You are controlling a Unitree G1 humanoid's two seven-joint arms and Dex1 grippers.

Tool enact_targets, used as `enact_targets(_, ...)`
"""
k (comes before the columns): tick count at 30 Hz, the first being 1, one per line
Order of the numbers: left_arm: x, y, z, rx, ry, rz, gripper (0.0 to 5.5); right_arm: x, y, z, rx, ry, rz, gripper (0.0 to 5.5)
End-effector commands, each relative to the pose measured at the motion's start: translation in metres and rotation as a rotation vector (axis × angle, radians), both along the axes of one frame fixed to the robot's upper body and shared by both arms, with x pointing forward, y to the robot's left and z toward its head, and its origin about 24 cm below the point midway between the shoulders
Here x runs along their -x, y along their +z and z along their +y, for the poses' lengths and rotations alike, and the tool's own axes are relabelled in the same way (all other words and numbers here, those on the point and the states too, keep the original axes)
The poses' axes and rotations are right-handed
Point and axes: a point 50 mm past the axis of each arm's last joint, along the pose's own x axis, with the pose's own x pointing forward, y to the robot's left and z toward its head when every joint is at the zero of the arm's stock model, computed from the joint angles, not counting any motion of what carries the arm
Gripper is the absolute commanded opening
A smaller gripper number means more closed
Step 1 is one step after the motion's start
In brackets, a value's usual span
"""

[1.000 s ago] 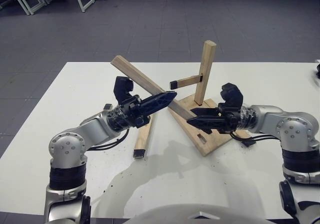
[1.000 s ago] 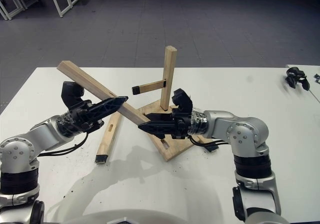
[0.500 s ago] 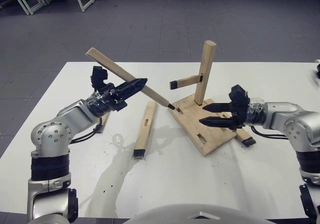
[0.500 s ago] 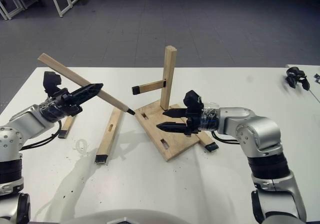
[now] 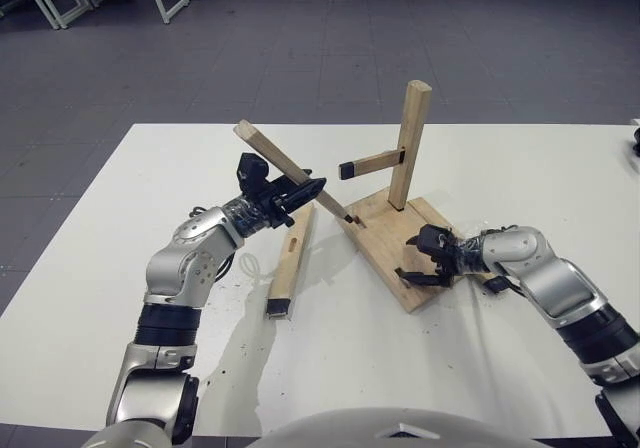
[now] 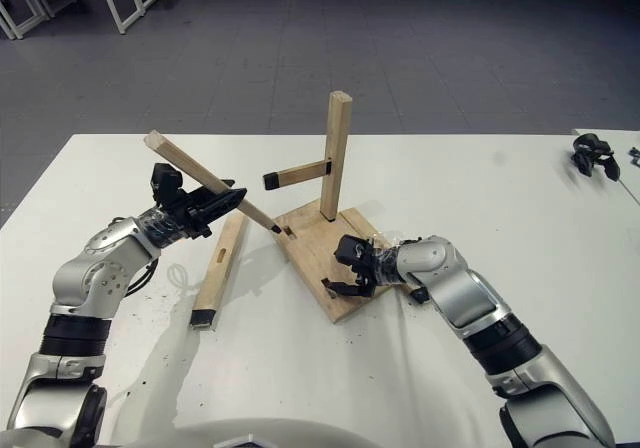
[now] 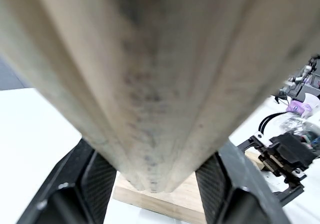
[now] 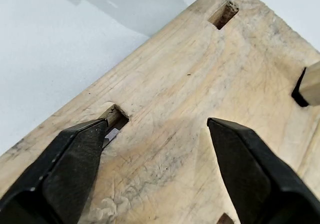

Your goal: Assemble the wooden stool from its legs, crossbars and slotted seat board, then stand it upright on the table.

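Your left jaws are clamped on a stool leg (image 5: 265,150). They hold it steeply tilted, with its dark lower tip right at the slot near the left corner of the seat board (image 5: 385,233). The board lies flat on the counter (image 5: 480,368), mid-way between your arms. Your right jaws are spread wide and grip nothing. They hover low over the board's near edge, astride another slot (image 8: 116,119), and I cannot tell if they touch the wood.

The main risk is the angle. If you push while the leg leans this far, the tip is likely to jam on the slot's edge or skid across the board. Nothing pins the board, so that push could slide or spin it. That could rock the upright leg (image 5: 412,138), already seated at the far side.

Its crossbar (image 5: 372,163) has a free end pointing towards the incoming leg, so raising the leg upright may knock it. A loose leg (image 5: 290,263) also lies just beside the board and could be swept aside.
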Motion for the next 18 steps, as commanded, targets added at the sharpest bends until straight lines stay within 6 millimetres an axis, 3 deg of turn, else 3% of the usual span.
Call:
enact_targets(1,0.000,0.003,-0.010,-0.016,-0.054,-0.022,2.05,0.015,-0.008,-0.003,0.069,0.083,0.073,3.67)
enact_targets(9,0.017,-0.022,-0.012,-0.104,-0.098,0.071,2.05,0.027,-0.008,-0.004,0.060,0.104,0.115,3.67)
enact_targets(18,0.027,-0.024,0.002,-0.140,-0.094,0.149,2.04,0.031,-0.009,-0.007,0.067,0.093,0.124,3.67)
